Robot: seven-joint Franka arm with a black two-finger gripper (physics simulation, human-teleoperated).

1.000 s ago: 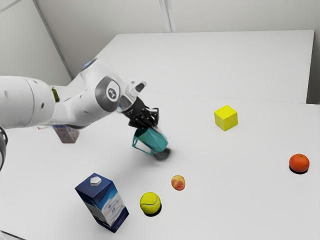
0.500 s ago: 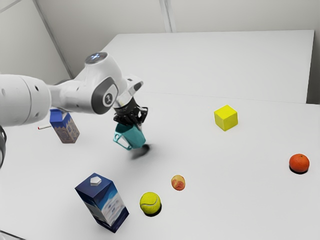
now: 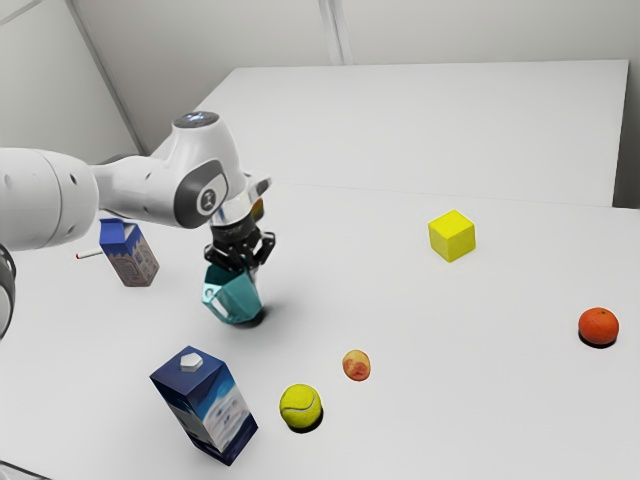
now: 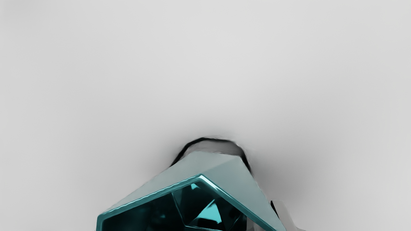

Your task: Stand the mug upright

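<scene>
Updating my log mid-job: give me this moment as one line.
gripper: shut on mug | mug: tilted, mouth upward | base: near table, contact unclear | upright: not yet

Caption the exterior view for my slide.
Tilted teal mug held in the Franka's gripper, with a dark blue carton, tennis ball and yellow cube on the white table.

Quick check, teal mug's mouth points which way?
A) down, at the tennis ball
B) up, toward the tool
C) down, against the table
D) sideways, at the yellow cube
B: in the exterior view the mug has its rim up by the tool, and the wrist view looks into its inside.
</scene>
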